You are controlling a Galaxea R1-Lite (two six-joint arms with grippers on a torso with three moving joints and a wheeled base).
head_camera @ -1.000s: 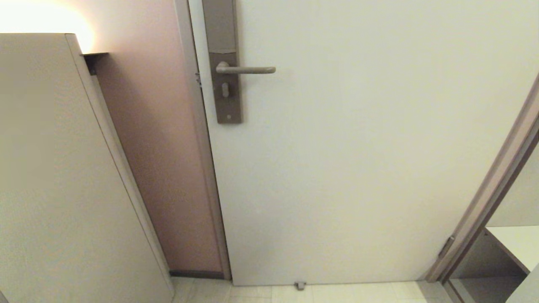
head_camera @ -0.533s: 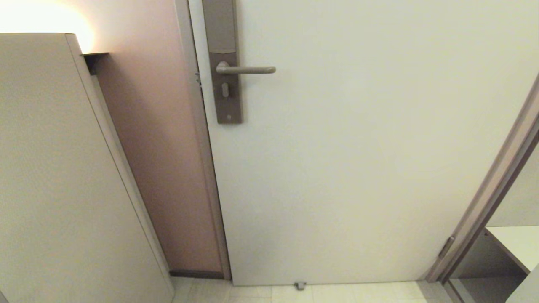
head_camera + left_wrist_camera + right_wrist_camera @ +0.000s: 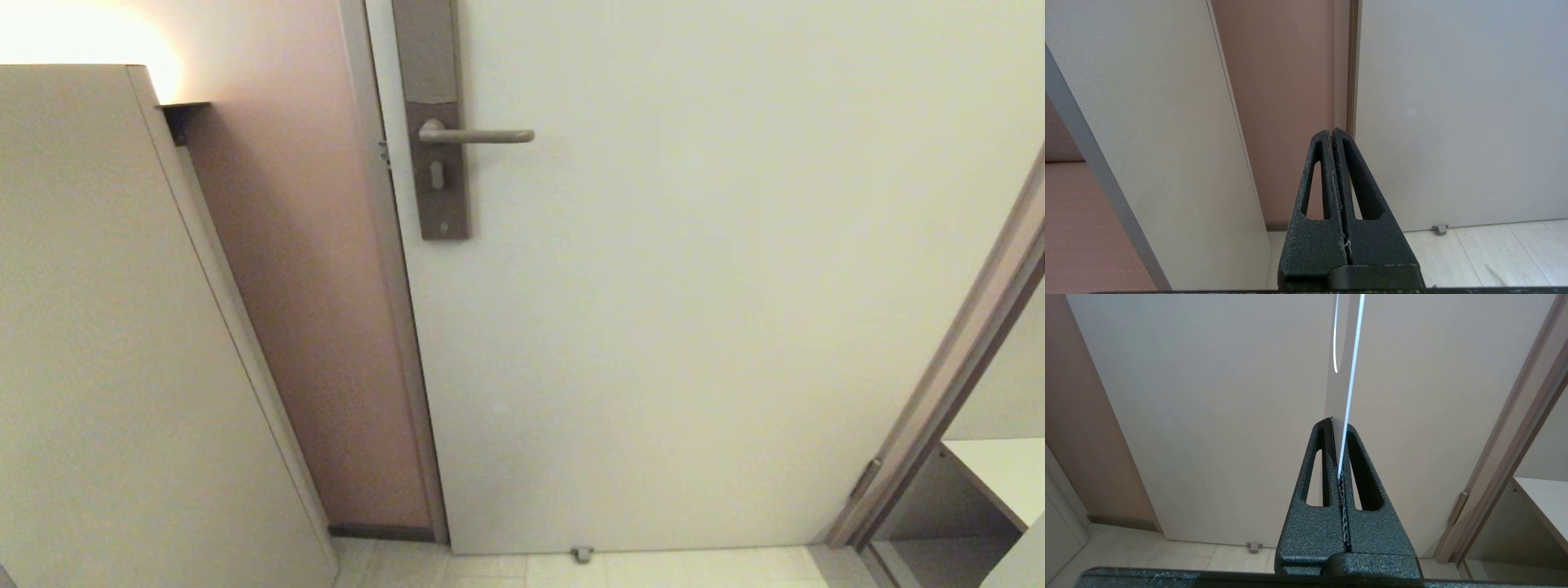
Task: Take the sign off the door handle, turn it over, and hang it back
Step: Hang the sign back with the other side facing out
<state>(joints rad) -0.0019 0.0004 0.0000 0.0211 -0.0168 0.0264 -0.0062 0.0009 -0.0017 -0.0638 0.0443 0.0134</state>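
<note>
At ten o'clock on the door, your door handle [image 3: 476, 135] hangs bare; the right end effector [image 3: 1338, 428] pinches the sign [image 3: 1345, 359] edge-on, the left end effector [image 3: 1332, 132] closed empty. Rehanging remains.

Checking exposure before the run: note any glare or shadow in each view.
Head view: bright lamp glare blows out the top-left corner, and the door handle is evenly lit. Left wrist view: flat light, the shut left tool dark. Right wrist view: the sign's edge gleams white in the right tool.
</note>
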